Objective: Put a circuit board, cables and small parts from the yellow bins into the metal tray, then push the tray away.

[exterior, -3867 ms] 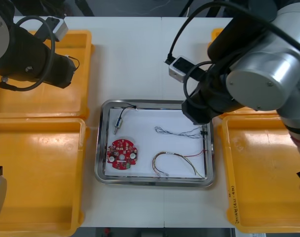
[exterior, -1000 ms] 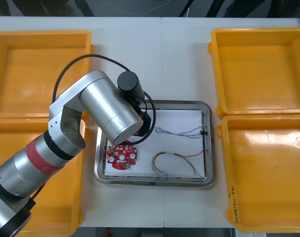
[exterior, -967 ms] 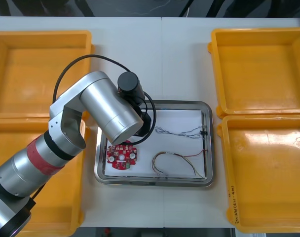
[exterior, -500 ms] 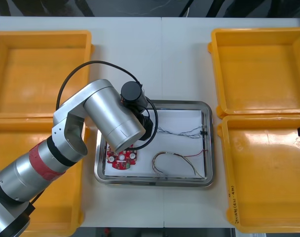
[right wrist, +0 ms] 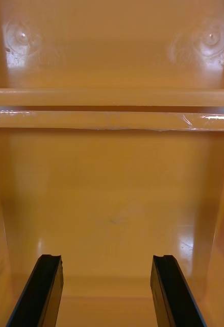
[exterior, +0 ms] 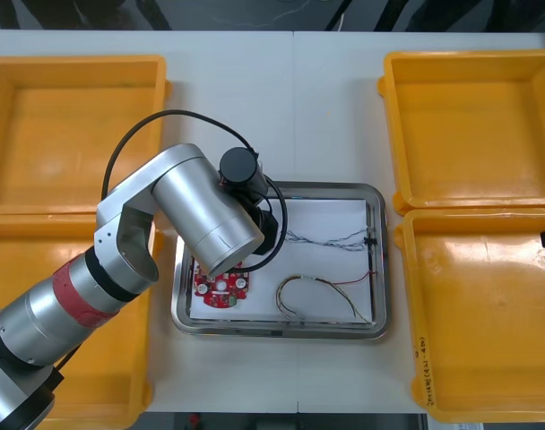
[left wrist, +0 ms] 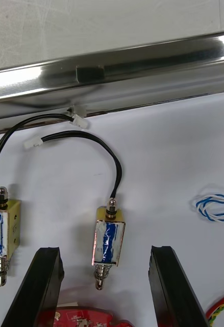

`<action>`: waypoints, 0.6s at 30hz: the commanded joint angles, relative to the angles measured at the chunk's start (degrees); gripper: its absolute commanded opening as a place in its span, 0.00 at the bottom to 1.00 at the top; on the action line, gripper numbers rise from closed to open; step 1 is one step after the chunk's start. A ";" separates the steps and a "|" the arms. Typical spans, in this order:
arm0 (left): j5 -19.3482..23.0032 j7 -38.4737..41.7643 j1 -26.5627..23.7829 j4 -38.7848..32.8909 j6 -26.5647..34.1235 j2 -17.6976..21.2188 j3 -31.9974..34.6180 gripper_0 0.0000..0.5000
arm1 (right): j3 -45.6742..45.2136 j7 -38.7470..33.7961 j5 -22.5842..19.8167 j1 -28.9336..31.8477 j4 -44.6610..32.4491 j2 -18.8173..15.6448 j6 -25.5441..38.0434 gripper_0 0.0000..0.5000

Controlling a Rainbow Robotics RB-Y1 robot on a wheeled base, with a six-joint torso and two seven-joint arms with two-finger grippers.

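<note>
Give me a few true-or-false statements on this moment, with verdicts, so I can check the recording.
1. The left claw hangs open over the metal tray. True.
2. Two small metal parts lie in the tray. True.
3. The circuit board lies outside the tray. False: it lies inside it.
4. The right claw is shut. False: it is open over a yellow bin, holding nothing.

l arm [exterior: 120, 260] reaches diagonally from the near-left corner in toward centre, silver forearm angled across, wrist tipped straight down. l gripper [left wrist: 104, 251] pointing down, black fingers [left wrist: 46, 286] spread wide. r gripper [right wrist: 106, 258] off at the right side, fingers likewise apart, holding nothing.
</note>
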 commanded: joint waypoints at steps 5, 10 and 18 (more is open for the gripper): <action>2.97 4.02 0.57 -4.90 2.56 0.73 5.27 1.00 | -0.91 1.26 0.45 -0.19 -1.65 0.34 0.18 1.00; 5.08 3.58 -0.66 -7.10 7.92 0.99 9.23 1.00 | -0.91 1.43 0.71 -0.19 -1.65 0.42 0.18 1.00; 13.08 2.35 -2.77 -10.88 16.27 3.19 18.90 1.00 | -0.91 1.43 0.89 -0.10 -1.74 0.34 0.18 1.00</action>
